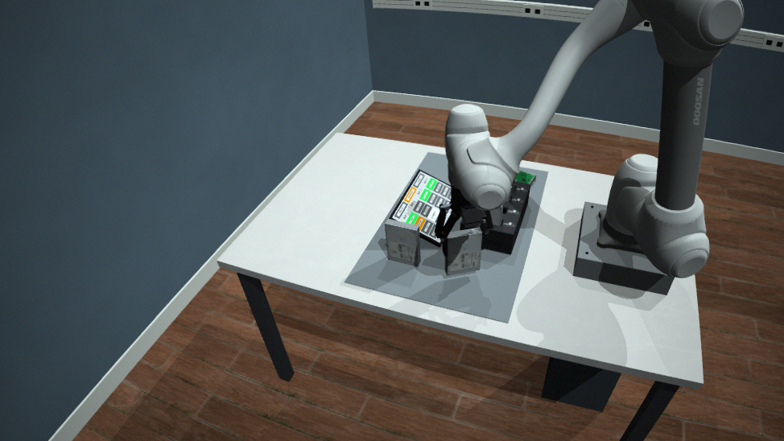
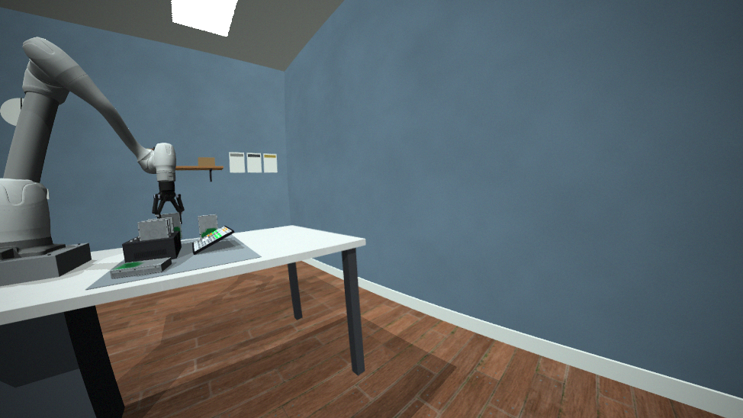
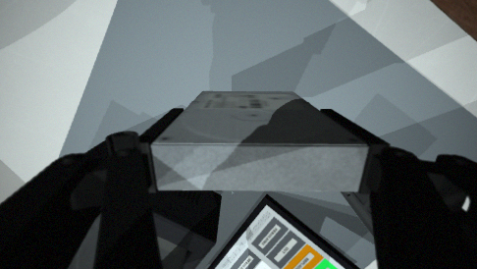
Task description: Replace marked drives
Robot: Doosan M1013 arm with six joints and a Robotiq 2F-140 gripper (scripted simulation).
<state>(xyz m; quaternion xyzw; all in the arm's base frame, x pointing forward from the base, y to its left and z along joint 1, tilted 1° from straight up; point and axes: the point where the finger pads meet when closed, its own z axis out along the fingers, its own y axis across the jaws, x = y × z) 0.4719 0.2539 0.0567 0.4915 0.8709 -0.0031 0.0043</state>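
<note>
Closest in, the gripper (image 1: 464, 231) (image 2: 168, 215) (image 3: 251, 126) has its fingers fairly wide, closed on the edges of an upright drive (image 1: 464, 253) (image 3: 260, 167); beside it another drive (image 1: 402, 242) (image 2: 207, 224) stands on the mat (image 1: 427, 293) (image 2: 228, 254) (image 3: 162, 44); near both lie the tilted screen (image 1: 419, 204) (image 2: 213, 239) (image 3: 275, 242) and the black dock (image 1: 499, 241) (image 2: 150, 250), drives (image 2: 153, 229) upright in it; past the dock, one drive (image 2: 141, 268) lies flat.

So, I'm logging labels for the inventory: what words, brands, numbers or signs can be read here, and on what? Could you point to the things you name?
"DOOSAN": on the arm (image 1: 682, 131).
Screen (image 1: 402, 212) (image 2: 213, 239) (image 3: 275, 245): has text, too small or blurred to read.
Held drive (image 1: 464, 253) (image 3: 260, 167): label too blurred.
Wall sheets (image 2: 254, 162): nothing readable.
</note>
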